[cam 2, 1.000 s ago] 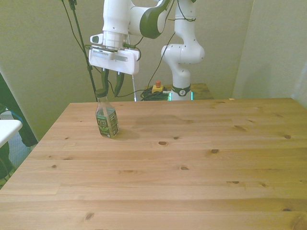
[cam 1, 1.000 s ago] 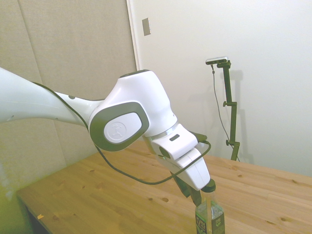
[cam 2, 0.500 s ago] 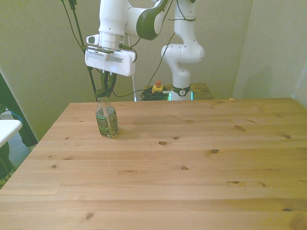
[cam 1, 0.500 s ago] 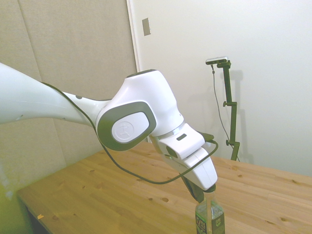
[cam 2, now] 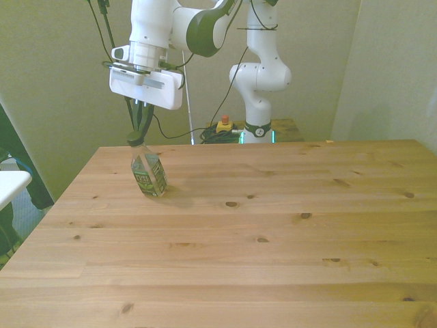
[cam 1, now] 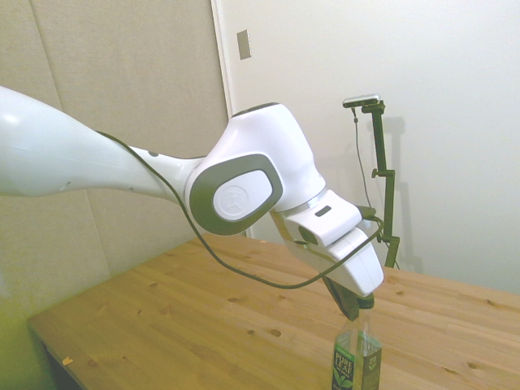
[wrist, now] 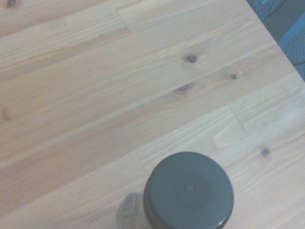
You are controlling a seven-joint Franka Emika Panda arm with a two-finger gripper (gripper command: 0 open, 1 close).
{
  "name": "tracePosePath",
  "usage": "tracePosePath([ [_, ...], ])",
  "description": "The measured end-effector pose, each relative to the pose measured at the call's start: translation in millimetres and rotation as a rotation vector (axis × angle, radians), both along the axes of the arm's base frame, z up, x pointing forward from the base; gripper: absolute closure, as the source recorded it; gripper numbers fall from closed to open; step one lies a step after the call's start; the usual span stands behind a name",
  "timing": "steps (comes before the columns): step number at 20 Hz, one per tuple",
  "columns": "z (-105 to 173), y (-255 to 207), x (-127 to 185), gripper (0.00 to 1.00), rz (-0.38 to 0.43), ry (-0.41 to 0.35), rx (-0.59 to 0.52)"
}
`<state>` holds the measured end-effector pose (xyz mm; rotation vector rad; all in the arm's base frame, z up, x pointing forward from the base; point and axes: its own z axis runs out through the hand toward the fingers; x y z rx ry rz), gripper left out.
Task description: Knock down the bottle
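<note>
- Side view: the small clear plastic bottle with a dark green screw cap and a dark green, white-lettered label (cam 1: 356, 353) stands on the light wooden plank table (cam 1: 203, 325), its base cut off by the picture's lower edge. The white arm's two-finger gripper (cam 1: 355, 309) hangs just above the bottle, its dark fingertips right at the cap. The fingers overlap from this angle, so how far they are spread cannot be told here.
- Front view: the bottle (cam 2: 147, 169) sits near the table's (cam 2: 273, 239) far corner on the front view's left. It leans, with its cap tipped toward the front view's left and its base still on the wood. The gripper (cam 2: 140, 128) is directly above the bottle, its dark fingers drawn close together into a narrow point that meets the cap. Whether they pinch the cap or only press against it cannot be told.
- Wrist view: the bottle's round dark cap (wrist: 188, 191) shows from above and close by, with the table's pale knotted planks (wrist: 119, 86) behind it. A little clear shoulder shows beside the cap.
</note>
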<state>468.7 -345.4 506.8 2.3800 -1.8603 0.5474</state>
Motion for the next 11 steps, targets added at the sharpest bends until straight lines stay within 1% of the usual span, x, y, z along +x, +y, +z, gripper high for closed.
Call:
tracePosePath([
  [7,-16.0,-11.2,57.4,1.00,-0.043,0.004,0.006],
  [11,-22.0,-18.9,77.9,1.00,-0.062,-0.007,0.028],
])
